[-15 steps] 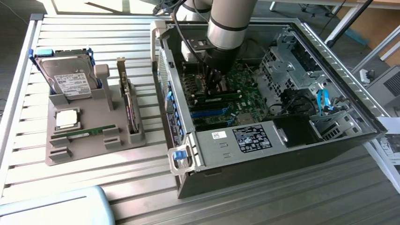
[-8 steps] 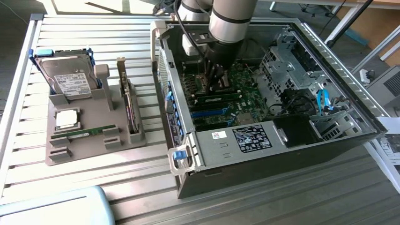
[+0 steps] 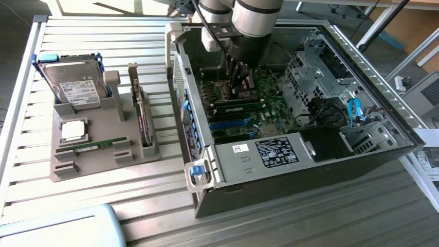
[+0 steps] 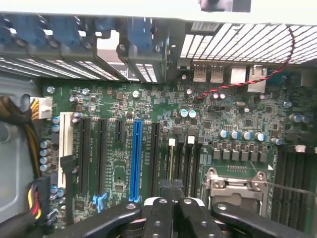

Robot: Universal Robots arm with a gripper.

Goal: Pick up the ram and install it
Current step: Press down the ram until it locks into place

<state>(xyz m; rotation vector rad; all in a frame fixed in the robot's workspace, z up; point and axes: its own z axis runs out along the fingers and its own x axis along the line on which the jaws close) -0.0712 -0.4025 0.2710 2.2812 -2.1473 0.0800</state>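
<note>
The gripper (image 4: 172, 198) is closed, holding nothing visible, low over the motherboard (image 4: 163, 144) inside the computer case (image 3: 274, 154). One ram (image 3: 92, 147) lies in the tray (image 3: 103, 154) at nine o'clock; installation looks unfinished.

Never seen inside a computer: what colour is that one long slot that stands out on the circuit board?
Bright blue long slot, clearest in the wrist view.

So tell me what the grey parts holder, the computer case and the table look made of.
Grey parts holder: looks like matte moulded or printed plastic, going by its uniform dull grey and blocky slots. Computer case: seems bare sheet metal inside, grey with stamped holes and folded edges, with dark outer panels. Table: likely ribbed aluminium, pale and reflecting the light along its parallel grooves.
</note>
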